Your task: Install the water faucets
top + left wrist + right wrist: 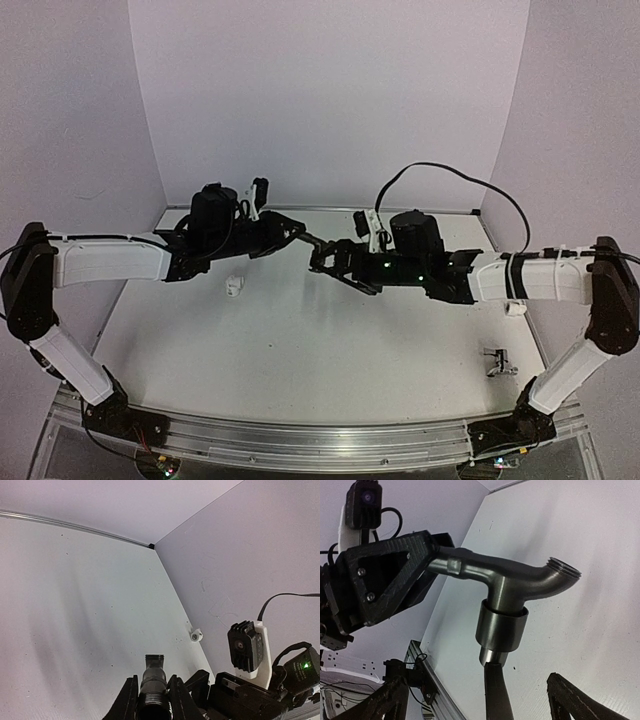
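Faucets come first: my left gripper (pixel 292 232) is shut tight on the dark grey faucet (pixel 510 587) and holds it up over the table (pixel 300 350). My left fingers (pixel 385 575) hide the end they pinch. My right gripper (pixel 325 262) is wide open just beside it, holding nothing. The shiny silver faucet (pixel 497 362) lies on the table near my right arm, too small to see well.
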